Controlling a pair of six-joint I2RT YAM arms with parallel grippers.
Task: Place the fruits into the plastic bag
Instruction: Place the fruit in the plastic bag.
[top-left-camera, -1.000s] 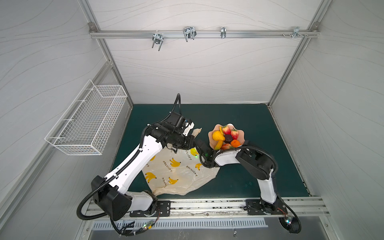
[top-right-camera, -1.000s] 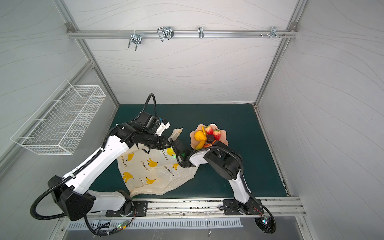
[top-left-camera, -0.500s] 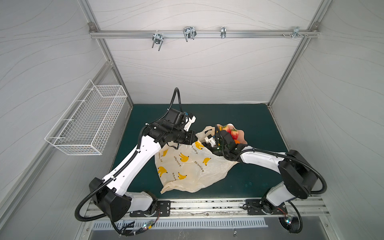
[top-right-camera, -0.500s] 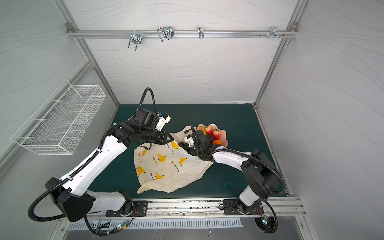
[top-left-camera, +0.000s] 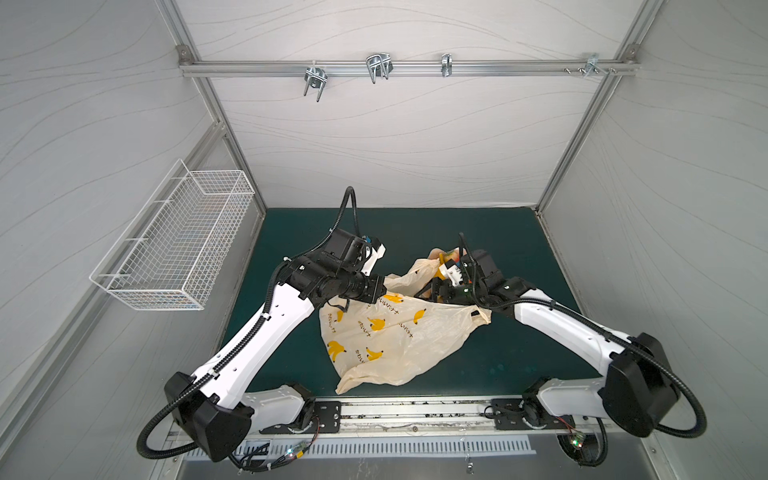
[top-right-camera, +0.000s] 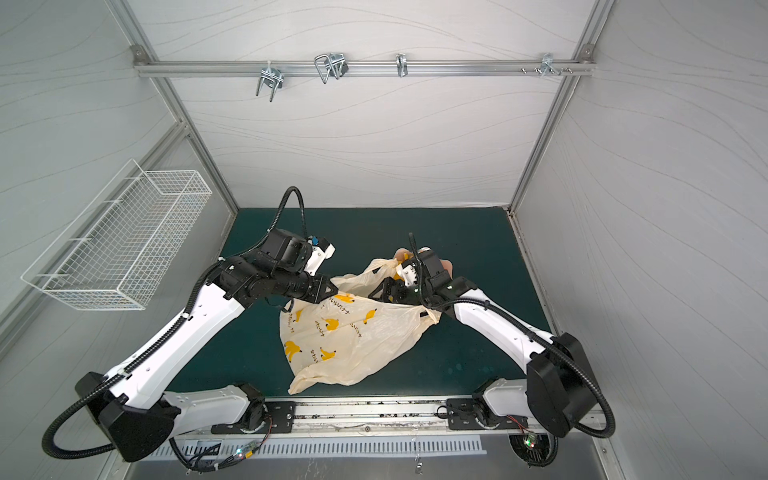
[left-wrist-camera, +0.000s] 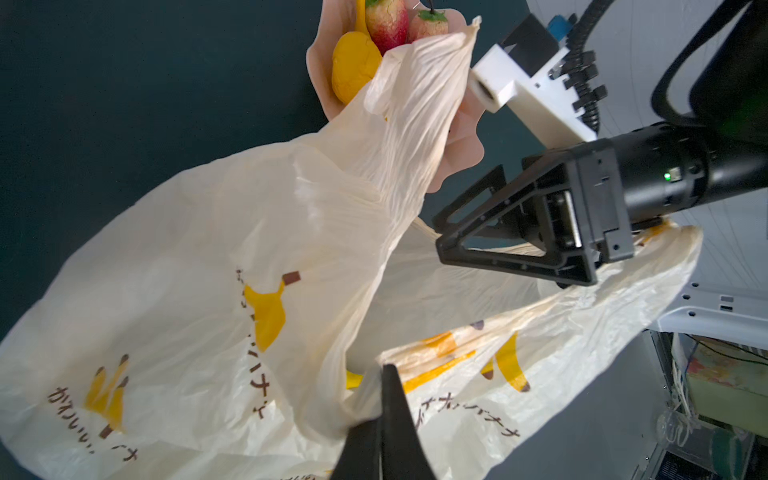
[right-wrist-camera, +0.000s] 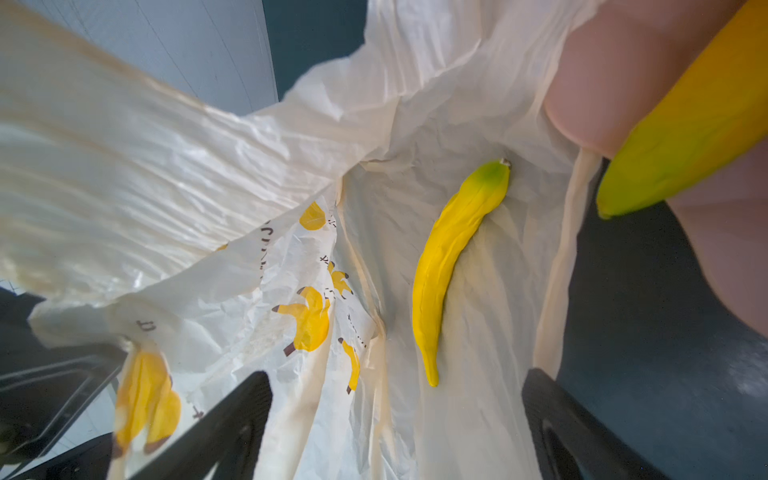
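Right wrist view: a long yellow toy banana (right-wrist-camera: 444, 266) is being dropped into the crinkly cream plastic bag (right-wrist-camera: 436, 104) — right jaws spread, left jaws pinching its rim; another fruit is called for next.

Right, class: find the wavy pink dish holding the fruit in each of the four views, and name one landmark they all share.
Top view: pink dish mostly hidden behind the right arm, beyond the plastic bag handle.
Top view: pink dish peeking out around that arm's wrist.
Left wrist: pink dish behind the bag's handle, holding strawberries.
Right wrist: blurred pink dish close up, under a banana.
Shared landmark: the plastic bag.
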